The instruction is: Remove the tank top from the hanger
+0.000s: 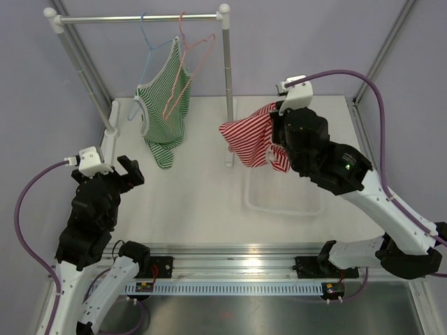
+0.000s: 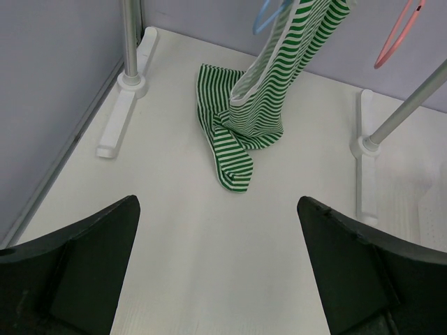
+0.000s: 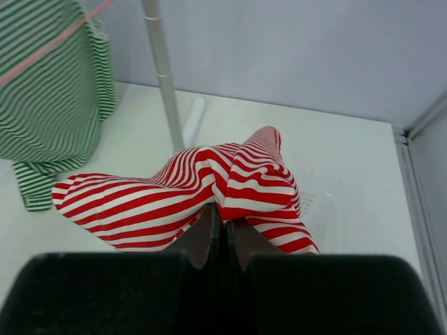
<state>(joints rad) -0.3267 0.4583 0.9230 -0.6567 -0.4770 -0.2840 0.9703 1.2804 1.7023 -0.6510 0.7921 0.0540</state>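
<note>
- Your left gripper (image 2: 218,208) sits nearest, well above the bare table (image 1: 199,202) on the left, with its fingers spread wide and nothing between them.
- Just past the middle on the right lies a clear tray (image 1: 283,204).
- Your right gripper (image 3: 223,215) is above the tray's far edge. Its fingers are pressed together on a bunched fold of the red-striped tank top (image 3: 174,190), which droops from them beside the rack's right post (image 1: 228,91).
- Farther back, the green-striped tank top (image 1: 166,105) hangs on the blue hanger (image 1: 146,43), its lower end crumpled on the table.
- A bare pink hanger (image 1: 187,66) hangs beside it on the rail (image 1: 112,19).
</note>
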